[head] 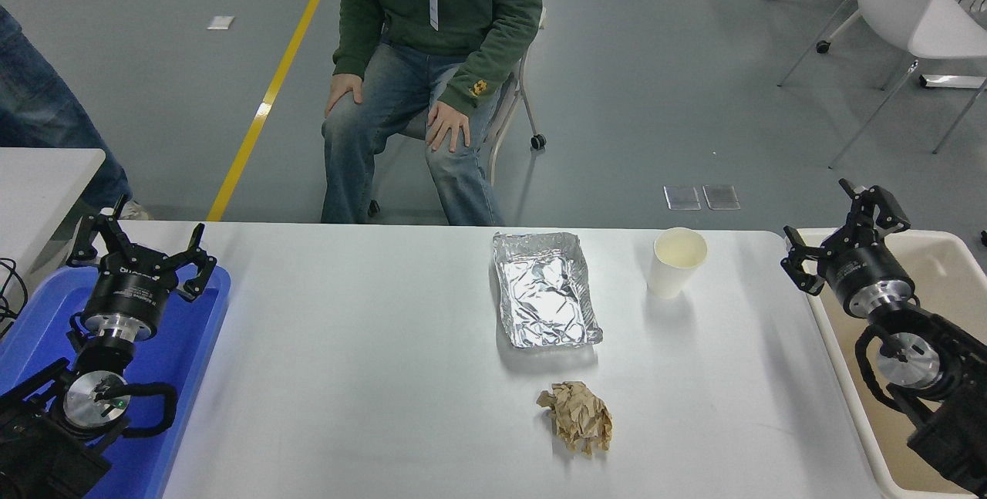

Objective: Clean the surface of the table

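White tabletop with three bits of litter untouched; clearing looks not yet begun.

From the head view, the table surface [347, 345] fills the middle, carrying a foil tray [546, 300] near its far edge, a paper cup [676, 261] upright just to the tray's right, and a crumpled brown paper ball [577, 416] nearer the front edge, apart from the tray. The right gripper [837, 233] hangs with fingers spread over the beige bin [948, 252] off the table's right edge, holding nothing; the left gripper [143, 248], also spread and empty, sits parked over the blue tray [193, 345] at the left edge. My guess is the next move calls for the right arm to swing in over the cup, nearest to it, and close round it. A seated person [432, 59] waits beyond the far edge, clear of the reach.
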### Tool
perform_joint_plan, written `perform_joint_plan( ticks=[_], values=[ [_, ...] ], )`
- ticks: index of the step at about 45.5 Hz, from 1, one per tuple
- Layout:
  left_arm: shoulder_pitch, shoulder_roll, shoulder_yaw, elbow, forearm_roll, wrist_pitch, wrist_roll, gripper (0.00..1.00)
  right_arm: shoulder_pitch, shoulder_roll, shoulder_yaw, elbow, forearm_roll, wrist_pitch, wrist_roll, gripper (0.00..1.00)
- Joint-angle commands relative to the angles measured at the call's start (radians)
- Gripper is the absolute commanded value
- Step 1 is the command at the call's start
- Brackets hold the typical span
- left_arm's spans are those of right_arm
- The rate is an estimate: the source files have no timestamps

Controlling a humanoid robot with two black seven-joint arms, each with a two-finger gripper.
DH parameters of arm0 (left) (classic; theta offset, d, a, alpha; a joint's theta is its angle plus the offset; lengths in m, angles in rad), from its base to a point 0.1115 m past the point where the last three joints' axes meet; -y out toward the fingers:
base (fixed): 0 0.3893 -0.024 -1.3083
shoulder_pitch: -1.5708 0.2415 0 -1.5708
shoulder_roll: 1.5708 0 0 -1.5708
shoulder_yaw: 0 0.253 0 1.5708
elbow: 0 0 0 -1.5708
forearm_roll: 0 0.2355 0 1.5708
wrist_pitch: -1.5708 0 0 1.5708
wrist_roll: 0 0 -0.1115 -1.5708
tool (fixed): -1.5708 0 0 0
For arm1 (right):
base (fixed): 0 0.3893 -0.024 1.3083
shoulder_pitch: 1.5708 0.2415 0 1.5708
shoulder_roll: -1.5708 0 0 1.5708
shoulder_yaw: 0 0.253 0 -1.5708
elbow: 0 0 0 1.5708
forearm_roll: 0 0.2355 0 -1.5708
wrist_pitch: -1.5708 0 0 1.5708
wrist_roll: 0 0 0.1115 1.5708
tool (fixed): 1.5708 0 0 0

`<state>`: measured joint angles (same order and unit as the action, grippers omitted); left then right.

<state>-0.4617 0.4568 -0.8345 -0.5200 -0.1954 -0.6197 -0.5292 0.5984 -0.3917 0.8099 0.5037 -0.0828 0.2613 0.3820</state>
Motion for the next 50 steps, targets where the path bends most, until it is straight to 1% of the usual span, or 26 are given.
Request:
perform_joint_plan(
  ticks=[1, 30, 39, 50],
  values=[
    [0.000, -0.001, 0.000, 0.000, 0.001, -0.002, 0.000, 1.00, 0.000, 0.001, -0.002, -0.001, 0.000, -0.001, 0.000, 1.00],
    [0.000, 0.000, 0.000, 0.000, 0.001, 0.000, -0.002, 1.00, 0.003, 0.004, -0.005, 0.009, 0.000, 0.001, 0.000, 1.00],
    [0.000, 0.000, 0.000, 0.000, 0.001, 0.000, -0.002, 1.00, 0.031, 0.002, -0.077, 0.007, 0.000, 0.001, 0.000, 1.00],
    [0.000, 0.000, 0.000, 0.000, 0.001, 0.000, -0.002, 1.00, 0.040, 0.002, -0.087, 0.007, 0.000, -0.001, 0.000, 1.00]
  ],
)
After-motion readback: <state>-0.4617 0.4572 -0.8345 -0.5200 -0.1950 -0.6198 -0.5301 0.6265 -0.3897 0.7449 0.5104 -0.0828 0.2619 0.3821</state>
